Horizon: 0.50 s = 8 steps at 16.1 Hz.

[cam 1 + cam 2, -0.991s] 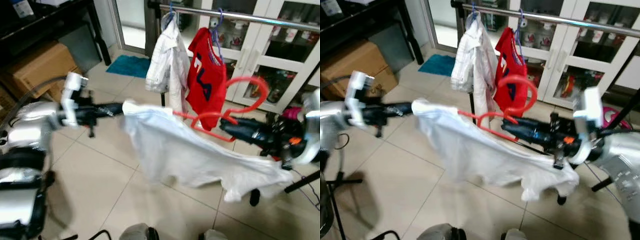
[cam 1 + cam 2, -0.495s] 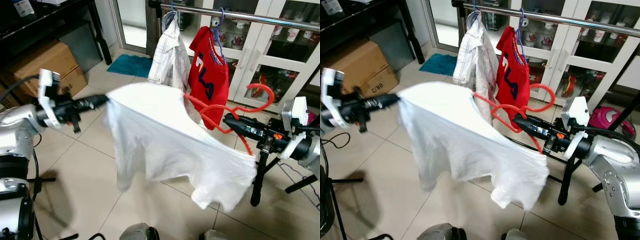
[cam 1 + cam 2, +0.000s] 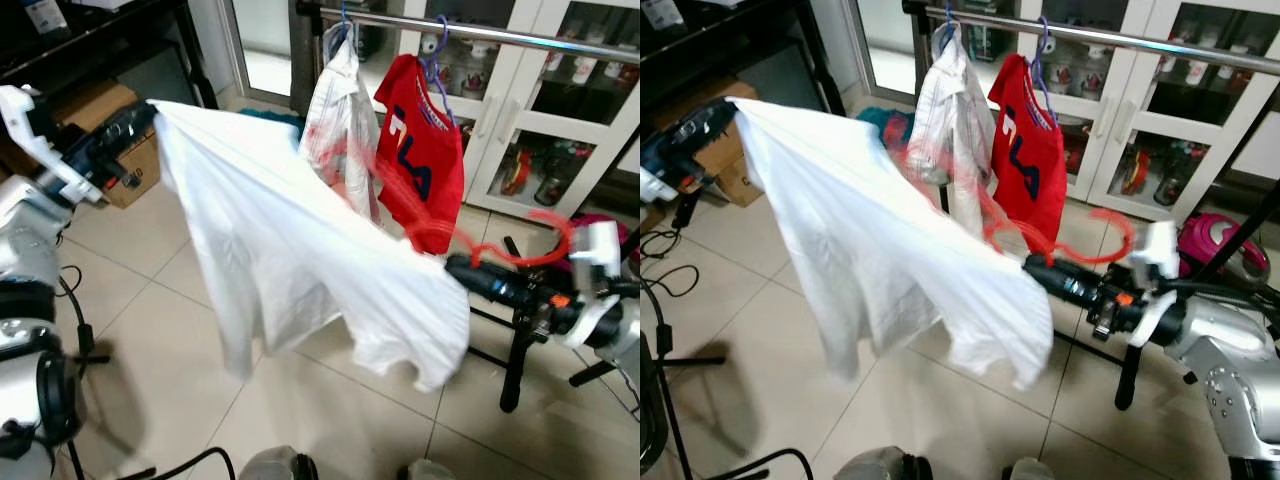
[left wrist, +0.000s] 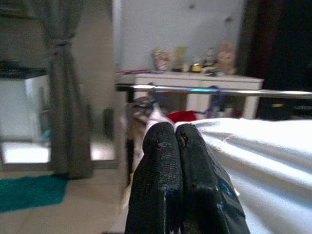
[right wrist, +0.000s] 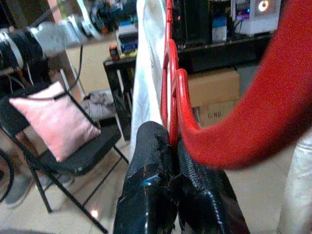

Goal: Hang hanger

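My left gripper [image 3: 140, 112] has lifted the white shirt [image 3: 290, 250] up to the far left, pinching its shoulder. My right gripper [image 3: 1040, 268] stays clamped on the red hanger [image 3: 500, 245], still below the rail [image 3: 480, 30].

right gripper [image 5: 171, 146] clamping blurred red hanger [image 5: 219, 136], white garment [image 5: 146, 73]

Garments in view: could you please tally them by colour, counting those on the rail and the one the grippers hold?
White: 2 — shirt on the rail, shirt held by the left gripper and, through the red hanger, the right gripper.
Red: 1 — shirt on the rail.
Total: 3
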{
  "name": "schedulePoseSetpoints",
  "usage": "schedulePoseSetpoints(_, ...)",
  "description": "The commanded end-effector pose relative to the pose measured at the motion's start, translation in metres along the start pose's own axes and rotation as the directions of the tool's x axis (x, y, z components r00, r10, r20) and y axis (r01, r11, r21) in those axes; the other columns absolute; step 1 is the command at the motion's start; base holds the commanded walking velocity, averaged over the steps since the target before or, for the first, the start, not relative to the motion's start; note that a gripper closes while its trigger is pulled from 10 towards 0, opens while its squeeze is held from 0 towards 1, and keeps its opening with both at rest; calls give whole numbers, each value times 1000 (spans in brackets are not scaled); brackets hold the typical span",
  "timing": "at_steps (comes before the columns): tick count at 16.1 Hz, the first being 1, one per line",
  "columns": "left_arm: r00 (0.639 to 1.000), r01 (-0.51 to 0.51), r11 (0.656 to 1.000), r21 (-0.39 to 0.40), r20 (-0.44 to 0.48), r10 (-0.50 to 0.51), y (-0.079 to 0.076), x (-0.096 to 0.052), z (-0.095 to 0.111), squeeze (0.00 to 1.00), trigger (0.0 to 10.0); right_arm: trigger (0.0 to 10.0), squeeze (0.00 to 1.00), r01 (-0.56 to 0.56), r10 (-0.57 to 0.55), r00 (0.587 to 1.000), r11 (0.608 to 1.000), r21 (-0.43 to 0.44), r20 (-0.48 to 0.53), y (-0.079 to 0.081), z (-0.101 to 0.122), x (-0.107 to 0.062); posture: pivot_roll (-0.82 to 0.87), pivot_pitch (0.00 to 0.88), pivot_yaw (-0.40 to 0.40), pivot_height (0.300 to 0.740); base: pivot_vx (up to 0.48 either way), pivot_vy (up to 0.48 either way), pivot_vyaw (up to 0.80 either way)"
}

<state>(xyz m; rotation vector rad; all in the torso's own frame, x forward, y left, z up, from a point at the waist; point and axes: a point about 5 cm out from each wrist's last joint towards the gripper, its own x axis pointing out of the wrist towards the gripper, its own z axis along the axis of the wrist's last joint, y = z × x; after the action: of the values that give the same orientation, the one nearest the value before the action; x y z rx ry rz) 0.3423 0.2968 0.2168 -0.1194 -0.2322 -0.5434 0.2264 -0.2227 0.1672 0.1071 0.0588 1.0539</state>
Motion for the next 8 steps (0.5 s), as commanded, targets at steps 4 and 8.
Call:
schedulePoseSetpoints(4, 998, 14, 999, 40, -63, -12, -16, 12, -23, 0, 0, 0, 0, 103, -106, 985, 994, 32, 133, -3, 11, 1, -101, 0, 121, 740, 0, 0, 0)
schedulePoseSetpoints(8, 907, 412, 910, -54, -65, -415, -108, 50, -58, 0, 0, 0, 0, 315, -338, 912, 940, 131, 232, -17, 12, 35, -109, 0, 120, 740, 0, 0, 0)
